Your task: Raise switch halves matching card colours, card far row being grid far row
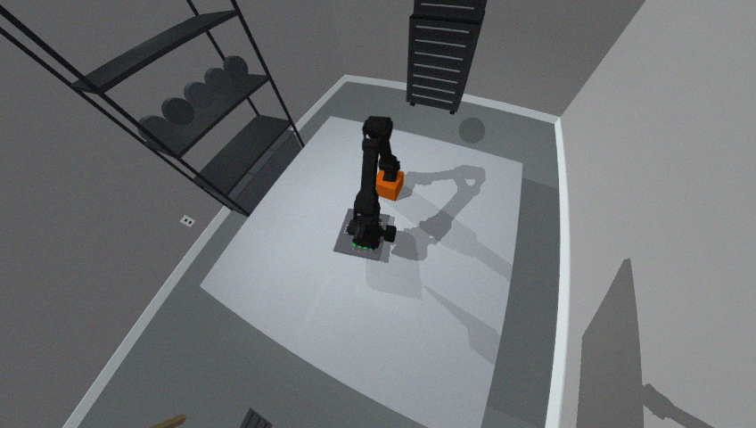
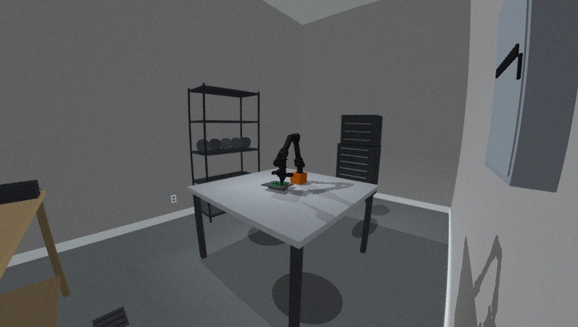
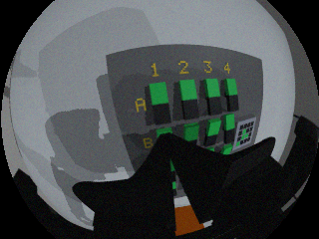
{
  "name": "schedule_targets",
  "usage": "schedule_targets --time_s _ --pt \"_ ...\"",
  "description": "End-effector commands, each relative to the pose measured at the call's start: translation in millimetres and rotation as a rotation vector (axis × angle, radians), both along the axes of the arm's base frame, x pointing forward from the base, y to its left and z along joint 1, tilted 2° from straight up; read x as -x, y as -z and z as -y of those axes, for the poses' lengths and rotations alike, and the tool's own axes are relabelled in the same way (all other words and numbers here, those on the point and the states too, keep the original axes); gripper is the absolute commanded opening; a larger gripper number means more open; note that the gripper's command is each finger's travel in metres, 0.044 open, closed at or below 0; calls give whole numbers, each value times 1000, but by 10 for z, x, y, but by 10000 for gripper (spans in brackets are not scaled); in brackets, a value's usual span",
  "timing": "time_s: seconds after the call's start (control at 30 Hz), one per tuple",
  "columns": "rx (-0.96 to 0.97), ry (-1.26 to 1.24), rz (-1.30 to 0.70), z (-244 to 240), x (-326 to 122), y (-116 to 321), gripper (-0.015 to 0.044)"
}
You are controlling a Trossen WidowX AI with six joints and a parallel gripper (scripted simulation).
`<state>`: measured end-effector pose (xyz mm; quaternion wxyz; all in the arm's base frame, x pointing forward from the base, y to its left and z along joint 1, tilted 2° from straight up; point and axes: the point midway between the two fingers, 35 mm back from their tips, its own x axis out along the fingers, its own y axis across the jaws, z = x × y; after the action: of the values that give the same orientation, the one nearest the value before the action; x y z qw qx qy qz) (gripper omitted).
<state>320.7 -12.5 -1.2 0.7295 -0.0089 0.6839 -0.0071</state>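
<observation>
The grey switch panel [image 1: 341, 244] [image 3: 251, 75] lies on the table under my gripper [image 2: 282, 182] [image 3: 165, 138]. The gripper is shut and empty, its tips low over row B near switch B1 [image 3: 163, 131]; contact cannot be told. In the wrist view, A1 [image 3: 159, 93], A2 [image 3: 188, 90], A3 [image 3: 212, 88] and A4 [image 3: 230, 87] show green far halves and dark near halves. B2 [image 3: 191, 132], B3 [image 3: 213, 127] and B4 [image 3: 229, 121] show green too. The fingers hide part of B1 and most switches nearer the arm. The small card [image 3: 244, 134] is right of row B, its pattern too small to read surely.
The arm stands on an orange block [image 1: 390, 186] [image 2: 298, 178] behind the panel, on the white table [image 1: 297, 254] [image 2: 243, 202]. A shelf rack [image 1: 249, 153] [image 2: 225, 152] and dark drawer cabinets [image 1: 442, 63] [image 2: 356, 161] stand beyond the table. Arm shadows cross the table.
</observation>
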Motion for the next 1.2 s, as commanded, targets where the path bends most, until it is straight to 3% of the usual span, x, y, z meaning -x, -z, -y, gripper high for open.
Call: schedule_targets --time_s 0.0,1.17 --pt "2 4 -11 4 24 33 0" --pt "2 4 -11 5 21 74 0"
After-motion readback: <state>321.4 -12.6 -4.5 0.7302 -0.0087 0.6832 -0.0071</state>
